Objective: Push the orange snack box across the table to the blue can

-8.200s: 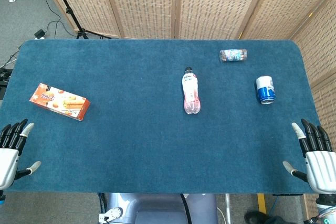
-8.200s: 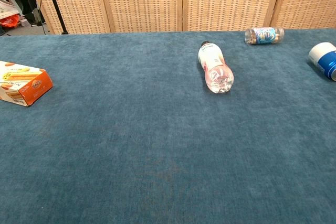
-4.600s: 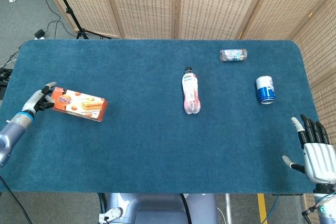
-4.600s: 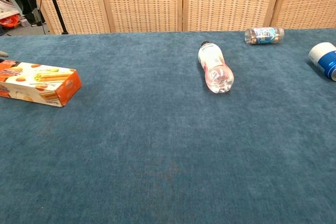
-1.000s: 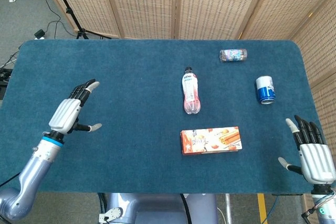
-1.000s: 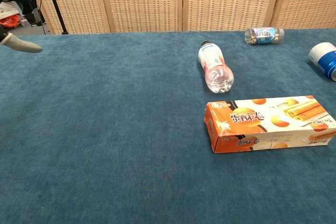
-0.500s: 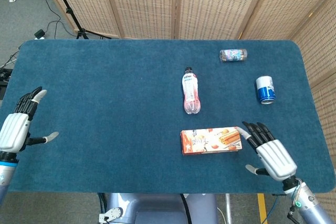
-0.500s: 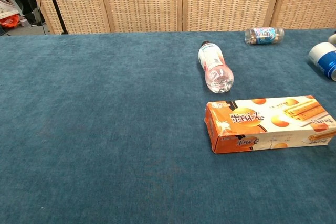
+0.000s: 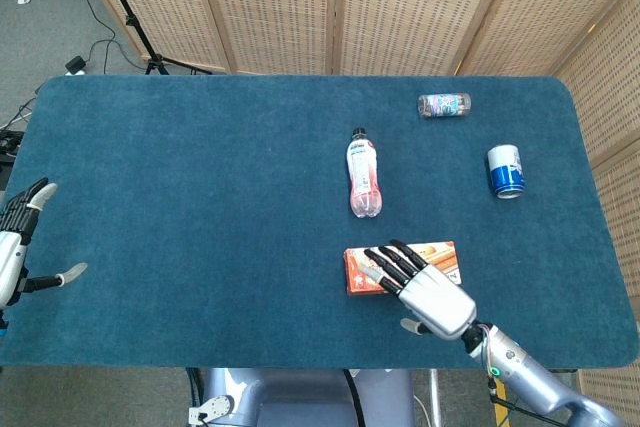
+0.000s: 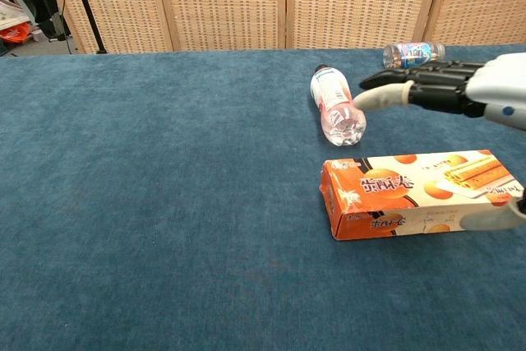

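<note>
Orange snack box (image 9: 400, 267) below pink bottle (image 9: 364, 174)

The right hand (image 9: 430, 297) reaches in from the near right edge of the surface (image 9: 200, 197), its forearm running back toward the lower right corner of the head view. Its dark fingers (image 9: 392, 262) are straight and spread, pointing up and to the left, with the pale palm shell behind them and the thumb jutting out on the near side. In the chest view the same hand (image 10: 460, 88) comes in from the right, fingers extended leftward, holding nothing. The left hand (image 9: 12, 242) sits at the far left edge, fingers apart and raised, thumb stuck out sideways, empty.
</note>
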Robot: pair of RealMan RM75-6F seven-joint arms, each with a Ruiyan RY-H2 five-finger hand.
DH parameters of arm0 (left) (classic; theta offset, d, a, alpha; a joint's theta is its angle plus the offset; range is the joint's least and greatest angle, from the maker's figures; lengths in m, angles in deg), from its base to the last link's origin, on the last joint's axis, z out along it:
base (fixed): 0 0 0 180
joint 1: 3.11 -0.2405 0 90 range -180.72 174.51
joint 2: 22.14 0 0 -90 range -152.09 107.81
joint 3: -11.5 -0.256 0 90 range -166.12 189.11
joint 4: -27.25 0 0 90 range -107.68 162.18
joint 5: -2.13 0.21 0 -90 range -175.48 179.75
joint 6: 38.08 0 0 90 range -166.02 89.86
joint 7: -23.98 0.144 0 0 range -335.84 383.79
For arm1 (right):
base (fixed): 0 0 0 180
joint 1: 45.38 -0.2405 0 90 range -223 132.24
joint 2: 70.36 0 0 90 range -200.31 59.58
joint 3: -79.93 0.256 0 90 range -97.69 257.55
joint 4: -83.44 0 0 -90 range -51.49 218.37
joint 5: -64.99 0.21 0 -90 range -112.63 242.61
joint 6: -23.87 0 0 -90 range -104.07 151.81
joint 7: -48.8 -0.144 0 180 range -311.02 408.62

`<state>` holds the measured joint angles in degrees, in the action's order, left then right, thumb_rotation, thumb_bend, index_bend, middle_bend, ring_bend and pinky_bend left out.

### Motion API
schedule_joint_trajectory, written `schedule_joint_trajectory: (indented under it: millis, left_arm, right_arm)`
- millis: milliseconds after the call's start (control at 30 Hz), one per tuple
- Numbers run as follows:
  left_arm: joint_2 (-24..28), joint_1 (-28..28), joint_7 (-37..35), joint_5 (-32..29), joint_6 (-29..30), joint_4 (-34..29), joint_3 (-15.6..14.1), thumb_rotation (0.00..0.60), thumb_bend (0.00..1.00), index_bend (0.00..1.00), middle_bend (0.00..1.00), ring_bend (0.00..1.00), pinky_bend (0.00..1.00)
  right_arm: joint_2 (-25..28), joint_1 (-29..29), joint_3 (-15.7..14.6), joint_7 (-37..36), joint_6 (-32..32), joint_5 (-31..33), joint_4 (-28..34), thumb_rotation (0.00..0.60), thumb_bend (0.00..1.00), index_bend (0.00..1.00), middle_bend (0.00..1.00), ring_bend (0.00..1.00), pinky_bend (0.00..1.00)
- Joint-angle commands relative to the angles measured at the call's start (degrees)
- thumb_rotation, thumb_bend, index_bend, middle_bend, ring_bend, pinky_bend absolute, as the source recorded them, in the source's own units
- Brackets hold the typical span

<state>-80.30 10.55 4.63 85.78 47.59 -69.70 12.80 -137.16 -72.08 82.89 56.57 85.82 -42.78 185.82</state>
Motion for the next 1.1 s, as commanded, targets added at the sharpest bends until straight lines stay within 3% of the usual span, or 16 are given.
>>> schedule_joint_trajectory:
  millis: [33,133,200,267,333,367,433,767,1100]
  left_arm:
    - [-0.09,-0.19,-0.48,-0.16,-0.11,0.23,0.32,0.6,0.0,0.0,0.0,0.0,0.0]
    - [-0.16,-0.2,-0.79,-0.47,-0.84,0.57,0.57,0.6,0.0,0.0,0.0,0.0,0.0]
    - [-0.15,-0.17,-1.0,-0.54,-1.22,0.69,0.73,0.6,0.0,0.0,0.0,0.0,0.0]
    - [-0.15,-0.24,-1.06,-0.58,-1.32,0.82,0.99,0.6,0.0,0.0,0.0,0.0,0.0]
    - [-0.12,-0.29,-1.08,-0.46,-1.33,0.87,1.15,0.6,0.0,0.0,0.0,0.0,0.0]
    - [-0.1,-0.29,-1.05,-0.37,-1.4,0.93,1.22,0.6,0.0,0.0,0.0,0.0,0.0]
    - [-0.12,-0.31,-0.98,-0.42,-1.6,1.07,1.35,0.6,0.0,0.0,0.0,0.0,0.0]
    - [0.32,0.04,-3.08,-0.26,-3.89,1.89,1.7,0.6,0.0,0.0,0.0,0.0,0.0]
    - [0.47,-0.19,-4.01,0.48,-4.05,2.05,2.1,0.6,0.0,0.0,0.0,0.0,0.0]
  right_arm:
    - [-1.53,-3.97,0.65,1.16,-4.55,-1.46,-0.21,0.6,0.0,0.0,0.0,0.0,0.0]
    - [-2.2,-7.55,1.5,2.12,-8.54,-1.97,0.17,0.6,0.03,0.0,0.0,0.0,0.0]
    - [-2.79,-9.28,2.1,3.11,-10.66,-1.73,0.26,0.6,0.23,0.0,0.0,0.0,0.0]
    - [-3.72,-11.02,3.0,5.39,-13.4,-0.72,0.33,0.6,0.6,0.01,0.0,0.0,0.0]
    - [-4.62,-12.4,3.75,8.69,-16.03,0.03,0.26,0.6,0.81,0.03,0.0,0.0,0.0]
    - [-5.05,-12.88,4.14,10.34,-17.22,0.72,0.3,0.6,0.9,0.05,0.0,0.0,0.0]
    - [-6.13,-13.84,5.02,14.1,-19.61,2.12,0.23,0.6,0.99,0.07,0.0,0.0,0.0]
    - [-11.93,-13.46,7.21,38.55,-25.61,12.02,0.95,0.6,1.0,0.14,0.0,0.0,0.0]
    - [-15.57,-13.52,7.38,53.48,-25.46,25.28,2.15,0.6,1.0,0.14,0.0,0.0,0.0]
